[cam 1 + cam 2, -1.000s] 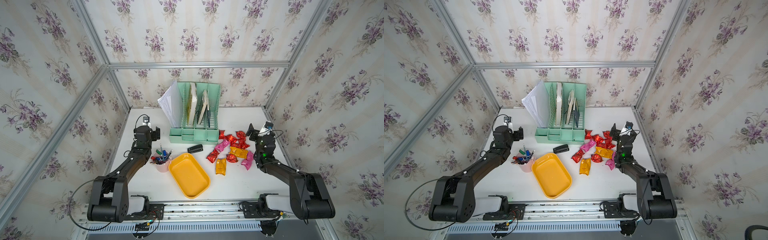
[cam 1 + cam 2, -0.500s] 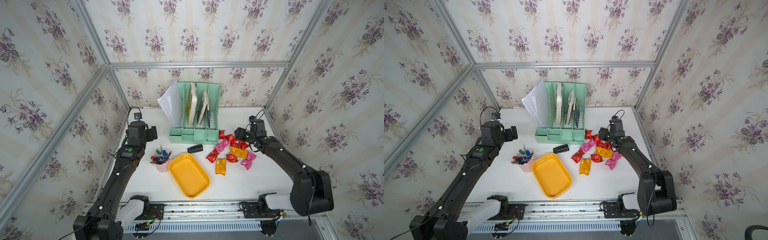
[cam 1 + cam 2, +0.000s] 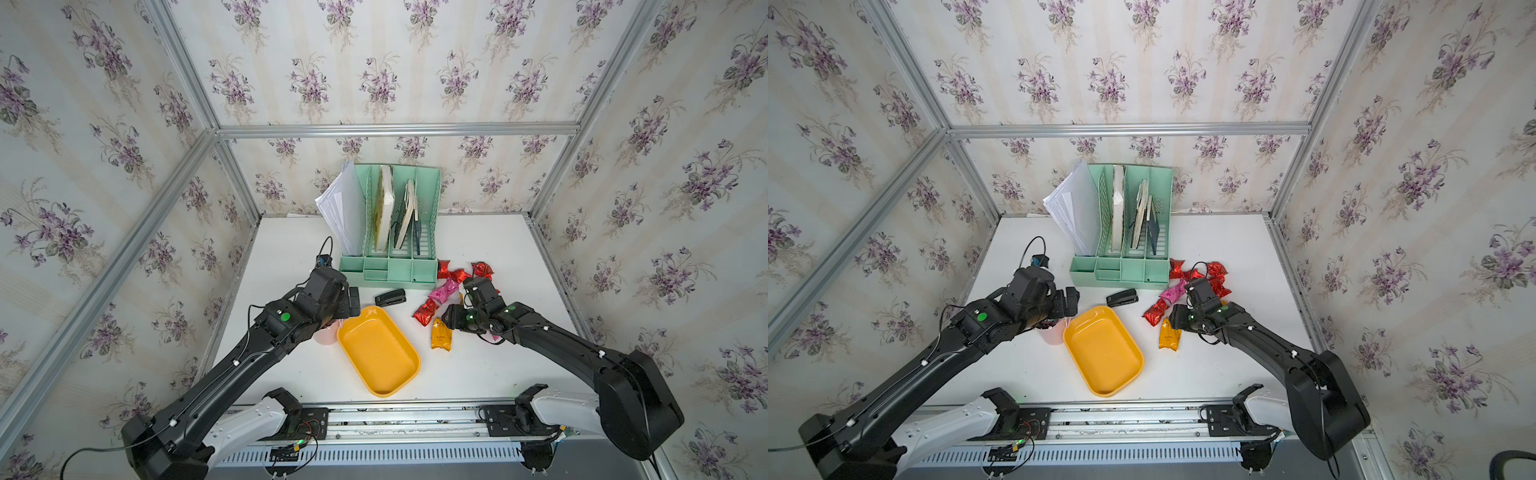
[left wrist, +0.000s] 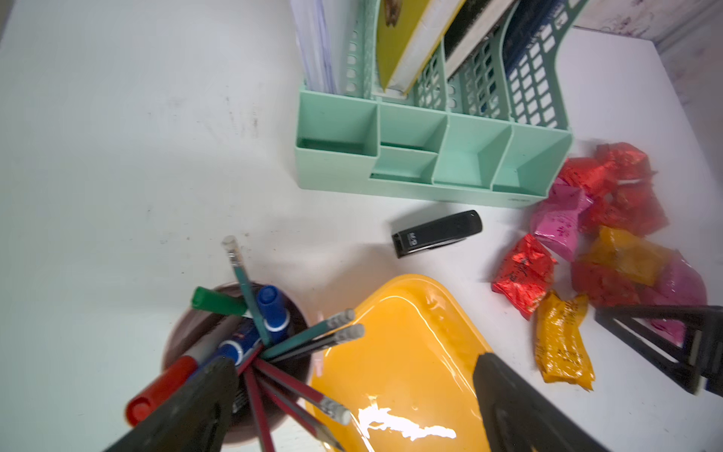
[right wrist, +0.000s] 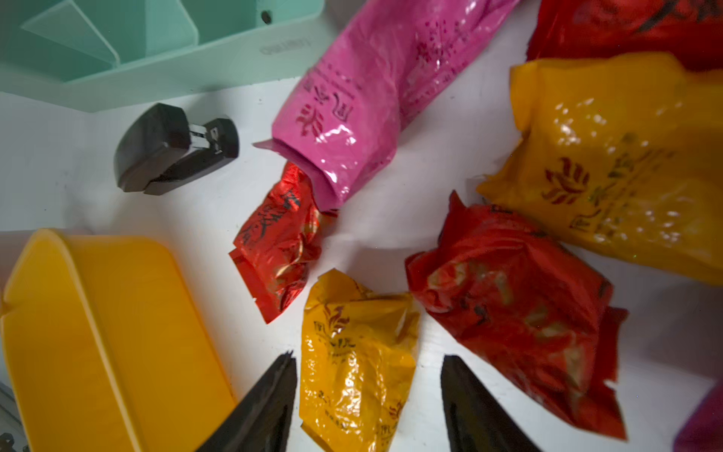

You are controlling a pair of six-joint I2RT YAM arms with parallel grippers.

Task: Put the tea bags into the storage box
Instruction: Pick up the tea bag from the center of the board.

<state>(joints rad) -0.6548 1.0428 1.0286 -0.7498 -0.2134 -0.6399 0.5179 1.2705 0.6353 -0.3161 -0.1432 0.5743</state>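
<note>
The storage box (image 3: 384, 365) is a shallow yellow tray near the table's front middle, with nothing in it; it also shows in the other top view (image 3: 1106, 361). The tea bags (image 3: 453, 274) lie in a loose pile to its right, red, pink and orange. My right gripper (image 5: 367, 364) is low over the nearest orange tea bag (image 5: 354, 352), open, one finger on each side of it. In a top view that tea bag (image 3: 441, 340) lies just right of the box. My left gripper (image 4: 352, 360) is open above the box's far left corner (image 4: 391, 297).
A pink pen cup (image 4: 176, 344) full of pens and pencils stands against the box's left side, under my left gripper. A black stapler (image 3: 390, 298) lies behind the box. The mint-green file organizer (image 3: 390, 274) stands further back. Walls close in left, right and behind.
Both arms have swung in toward the middle. The left gripper came from the left edge to above the pen cup and box. The right gripper left the far pile, lowered over the orange bag and narrowed.
</note>
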